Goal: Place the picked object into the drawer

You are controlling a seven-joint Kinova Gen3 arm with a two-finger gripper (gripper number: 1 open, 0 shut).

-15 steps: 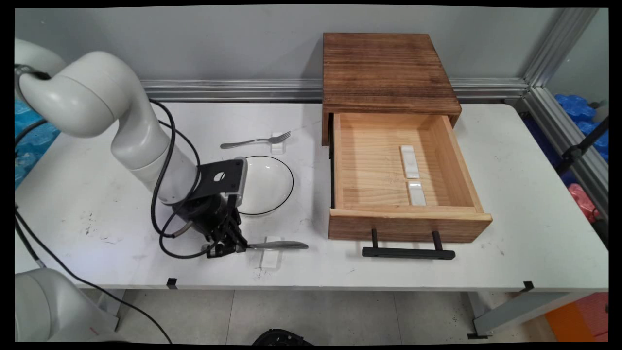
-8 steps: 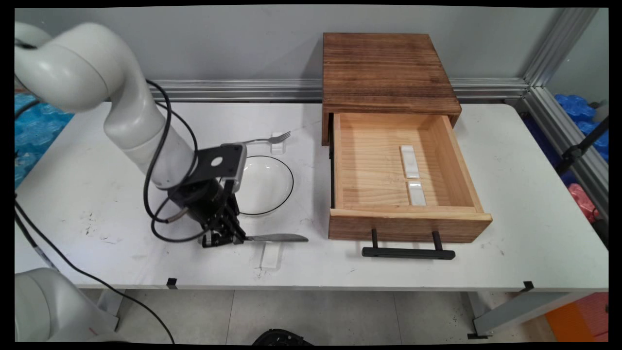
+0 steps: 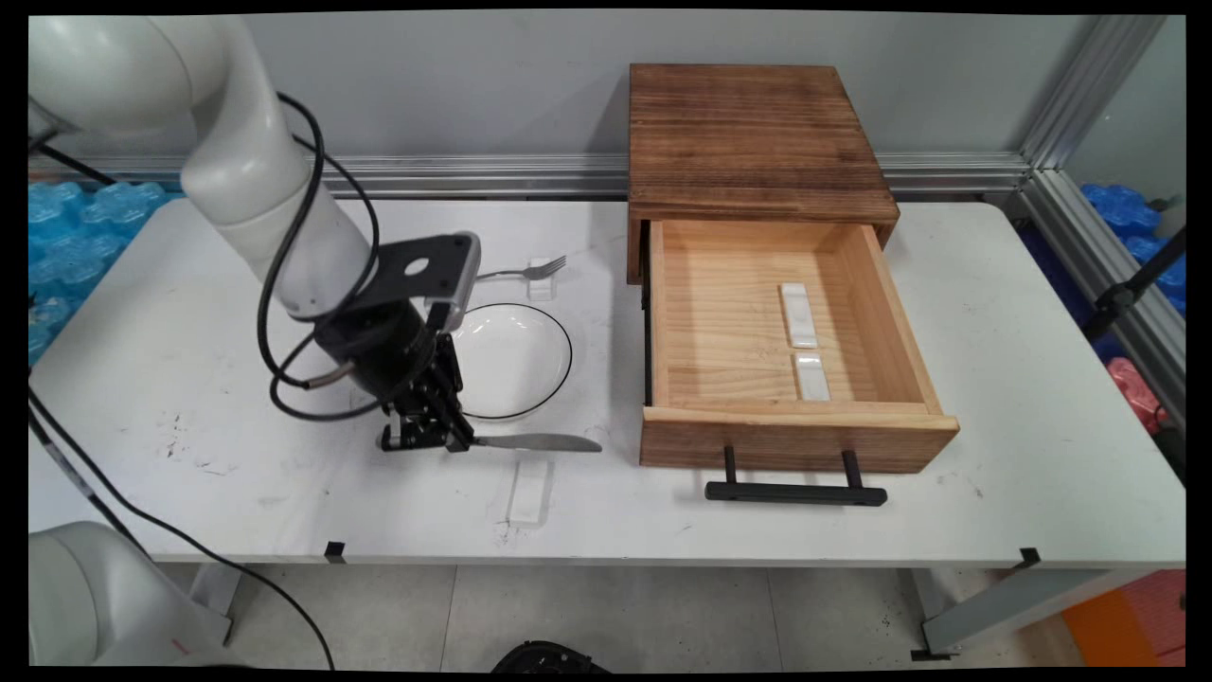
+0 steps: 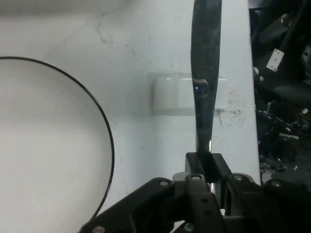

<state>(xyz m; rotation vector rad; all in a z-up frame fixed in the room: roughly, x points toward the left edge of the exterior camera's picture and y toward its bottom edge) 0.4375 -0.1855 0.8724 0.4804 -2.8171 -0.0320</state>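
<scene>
Gripping a table knife (image 3: 538,442) by its handle, the gripper (image 3: 431,438) is closed on it, holding it level just above the white rest (image 3: 530,491), blade pointing toward the open drawer (image 3: 793,436).

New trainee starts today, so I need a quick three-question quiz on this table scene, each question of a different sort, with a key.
1. True or false: the claw is shut on the knife.
2. What lies in the open drawer? A) a spoon B) two white rests C) nothing
3. Fill in: the fork's tines lie on a white ____.

Key: 1. True; the knife is held by its handle, clear of the rest on the table, near the plate. 2. B. 3. rest.
</scene>
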